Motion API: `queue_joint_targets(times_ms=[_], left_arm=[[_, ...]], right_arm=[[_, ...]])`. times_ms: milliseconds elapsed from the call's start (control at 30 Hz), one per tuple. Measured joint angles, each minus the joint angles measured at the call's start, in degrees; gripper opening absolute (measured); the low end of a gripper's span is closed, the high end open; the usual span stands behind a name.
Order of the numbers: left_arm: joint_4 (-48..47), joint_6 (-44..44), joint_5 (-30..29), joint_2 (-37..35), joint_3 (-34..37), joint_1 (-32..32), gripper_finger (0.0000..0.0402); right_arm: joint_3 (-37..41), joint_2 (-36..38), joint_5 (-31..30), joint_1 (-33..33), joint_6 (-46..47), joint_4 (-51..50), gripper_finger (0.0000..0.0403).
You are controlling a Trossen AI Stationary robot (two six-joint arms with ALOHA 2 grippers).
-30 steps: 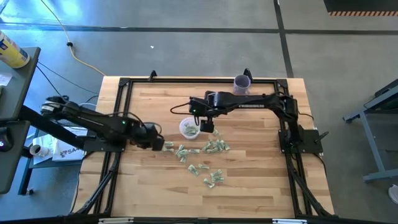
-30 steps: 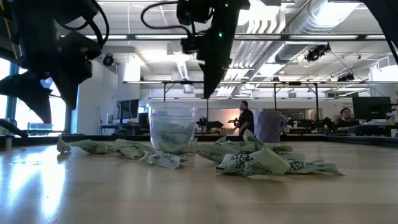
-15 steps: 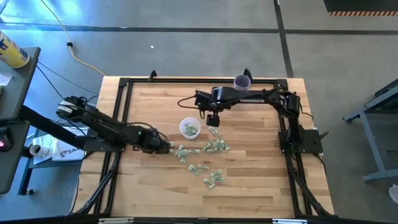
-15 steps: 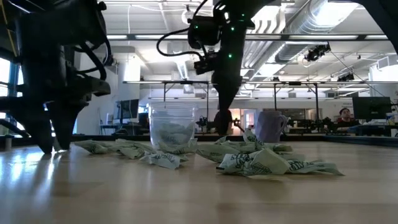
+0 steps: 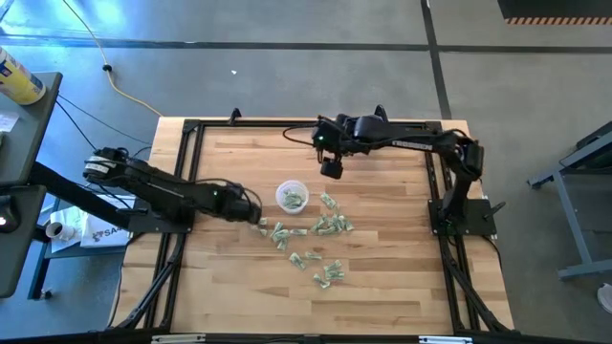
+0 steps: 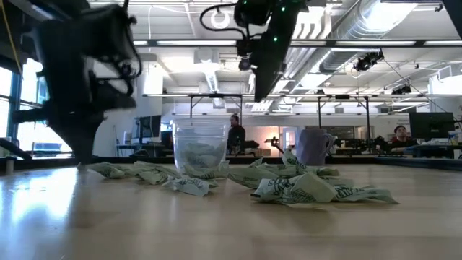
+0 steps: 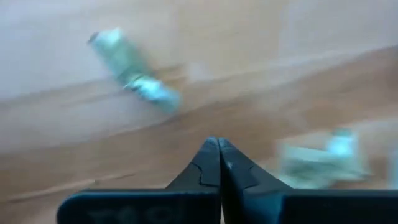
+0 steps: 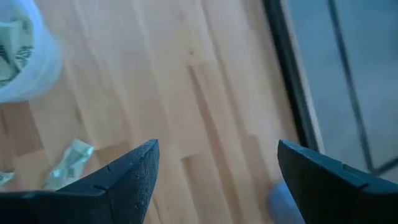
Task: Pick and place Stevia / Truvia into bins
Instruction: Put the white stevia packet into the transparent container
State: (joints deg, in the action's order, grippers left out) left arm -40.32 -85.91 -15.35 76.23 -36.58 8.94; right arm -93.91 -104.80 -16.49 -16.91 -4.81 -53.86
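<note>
So on the left we've got our left gripper (image 5: 256,214) down low at the left edge of the scatter of small green-and-white paper Stevia packets (image 5: 311,239), fingers pressed fully together in the left wrist view, with nothing we can see between them. The nearest packet (image 5: 262,224) sits just beside its tip, a touch nearer the front edge of the table. In the left wrist view that closest crumpled packet (image 7: 134,78) lies ahead of the fingertips, its long axis running diagonally across the gripper's line. We'd guess this arm takes the next pick, since it's clearly the nearer 1, but it'll have to spread its fingers first.

Moving right, the small round translucent whitish plastic cup (image 5: 291,197) stands upright just right of the left gripper and beyond the near packets, already holding a few. The loose ones fan out right and toward the near side of it.

Further right and toward the far side, our right gripper (image 5: 331,168) hangs high above the board, fingers spread wide and empty, well apart from the packets.

The surface is a pale wooden butcher-block tabletop (image 5: 382,277) inside a black metal frame (image 5: 191,129), with a purple mug (image 5: 371,127) at the far edge. Behind it in the low view: an open lab with a person (image 6: 234,133) standing far back.
</note>
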Motion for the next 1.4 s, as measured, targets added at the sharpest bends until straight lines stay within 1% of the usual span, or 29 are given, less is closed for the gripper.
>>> queue_joint_targets(times_ms=[67,167,300,367,433,500,567,633,700,800,900,967,1067,1133,1300,1400], left_arm=[[-1.2,4.6,-1.1,-2.2,-3.0,-1.2,0.0022],[-4.2,11.8,-3.1,-5.1,-7.8,-4.4,0.0022],[-3.5,23.9,-3.3,-7.1,-14.2,-9.4,0.0022],[-4.0,28.5,-1.9,-7.3,-17.0,-11.6,0.0022],[-8.5,30.5,1.2,-7.0,-17.9,-14.0,0.0025],[-13.2,28.8,3.6,-6.5,-17.0,-15.6,0.0048],[-15.8,25.1,5.5,-6.4,-15.2,-16.3,0.0087],[-16.1,21.2,7.7,-6.2,-13.3,-16.1,0.0131],[-15.7,17.7,9.4,-6.1,-11.3,-16.1,0.0174],[-15.1,11.6,10.6,-6.2,-8.5,-16.1,0.0231],[-15.1,7.5,10.6,-6.2,-6.5,-16.1,0.0269],[-14.8,6.6,9.8,-6.2,-5.6,-16.1,0.0281],[-11.3,6.1,8.1,-6.1,-3.3,-16.1,0.0281],[-7.6,5.4,7.9,-6.1,-0.9,-16.1,0.0268],[-1.6,1.9,7.8,-5.0,4.9,-16.1,0.0211],[0.4,1.6,6.4,-4.3,6.7,-16.1,0.0174]], right_arm=[[0.0,1.7,-2.1,0.0,0.5,-0.9,0.0316],[0.0,4.5,-3.4,0.0,2.2,-1.7,0.0316],[0.0,8.4,-6.6,0.0,3.9,-3.0,0.0316],[0.0,10.1,-7.6,-0.3,5.2,-4.3,0.0316],[-0.1,11.2,-6.9,-1.1,7.8,-6.7,0.0316],[-0.1,11.3,-6.3,-1.8,10.4,-9.9,0.0316],[0.0,11.2,-6.0,-2.5,12.8,-12.7,0.0316],[0.0,10.9,-5.9,-2.9,14.4,-14.3,0.0316],[0.6,10.9,-5.9,-3.0,15.4,-13.8,0.0316],[2.9,10.9,-5.7,-3.0,16.7,-12.3,0.0316],[6.5,10.9,-5.5,-3.0,16.9,-10.5,0.0316],[9.3,10.9,-5.3,-3.0,16.9,-8.7,0.0316],[13.2,10.8,-3.8,-3.0,17.1,-5.8,0.0316],[15.0,10.8,-2.6,-3.0,17.5,-4.4,0.0316],[16.5,10.8,-1.2,-2.1,16.9,-2.4,0.0316],[16.4,10.8,-1.2,-1.0,16.4,-1.1,0.0316]])
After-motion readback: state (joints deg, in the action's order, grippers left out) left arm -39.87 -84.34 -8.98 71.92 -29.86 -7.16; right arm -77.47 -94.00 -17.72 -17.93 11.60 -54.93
